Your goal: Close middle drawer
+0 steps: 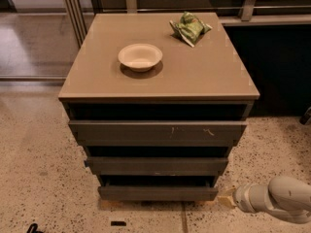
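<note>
The middle drawer is the plain grey-brown front of medium width, between the wider scuffed front above and the shortest front below. A dark gap shows above it. My gripper is low at the right, beside the right end of the bottom drawer front and just above the floor. It is below and to the right of the middle drawer and not touching it. The pale arm runs off the right edge.
The cabinet's flat top carries a cream bowl and a green crumpled bag. Speckled floor surrounds the cabinet. A glass partition stands at the back left and a dark counter base at the right.
</note>
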Controlling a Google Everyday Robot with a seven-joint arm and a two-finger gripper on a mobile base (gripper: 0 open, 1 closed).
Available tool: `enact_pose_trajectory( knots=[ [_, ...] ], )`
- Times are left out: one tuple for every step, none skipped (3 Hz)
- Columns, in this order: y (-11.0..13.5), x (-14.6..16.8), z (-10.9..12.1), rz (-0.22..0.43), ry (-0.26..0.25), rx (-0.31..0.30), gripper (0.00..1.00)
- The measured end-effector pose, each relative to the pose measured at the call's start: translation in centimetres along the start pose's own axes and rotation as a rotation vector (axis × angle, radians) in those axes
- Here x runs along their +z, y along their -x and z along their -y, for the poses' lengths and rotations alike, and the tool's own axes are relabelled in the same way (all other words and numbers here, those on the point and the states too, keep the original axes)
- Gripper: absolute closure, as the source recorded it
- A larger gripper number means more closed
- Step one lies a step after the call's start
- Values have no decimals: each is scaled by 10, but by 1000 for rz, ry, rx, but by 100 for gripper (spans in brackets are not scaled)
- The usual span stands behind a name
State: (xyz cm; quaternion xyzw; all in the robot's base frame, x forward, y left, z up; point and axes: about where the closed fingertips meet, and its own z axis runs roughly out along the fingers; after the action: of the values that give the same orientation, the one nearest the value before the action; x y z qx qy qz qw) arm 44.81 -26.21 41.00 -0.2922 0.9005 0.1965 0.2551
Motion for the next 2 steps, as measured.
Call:
enact_pose_trajectory(
  knots=[
    [0, 0, 0, 0, 0, 0, 58],
    [0, 0, 0, 0, 0, 0, 34]
  ],
)
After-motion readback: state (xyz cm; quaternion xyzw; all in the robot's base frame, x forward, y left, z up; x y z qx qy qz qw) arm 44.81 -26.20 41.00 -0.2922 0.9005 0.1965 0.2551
